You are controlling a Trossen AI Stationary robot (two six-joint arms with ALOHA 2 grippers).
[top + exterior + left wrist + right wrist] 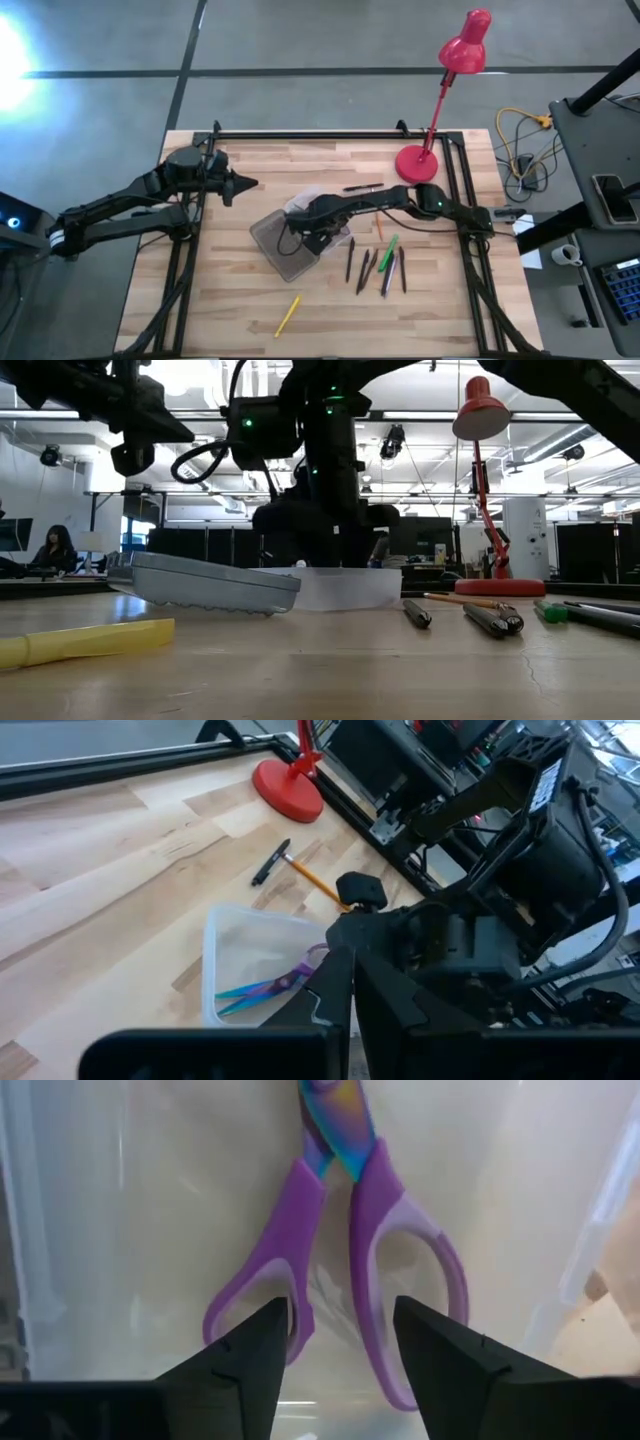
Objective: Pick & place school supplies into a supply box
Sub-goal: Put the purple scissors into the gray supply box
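The purple-handled scissors [340, 1230] lie flat on the floor of the clear half of the supply box [318, 243], blades pointing away from my right gripper [340, 1310]. That gripper is open and hangs inside the box just above the handle loops, touching nothing I can see. The ribbed grey half [210, 585] lies folded open beside it. Several pens and pencils [380, 262] lie on the table to the right of the box, and a yellow one [287, 315] lies nearer the front edge. My left gripper [240, 183] is shut and waits left of the box, raised.
The red desk lamp stands on its base [416, 162] at the far right of the table. A black pen [363, 187] and an orange pencil [378, 228] lie between the lamp and the box. A black frame [330, 134] borders the table.
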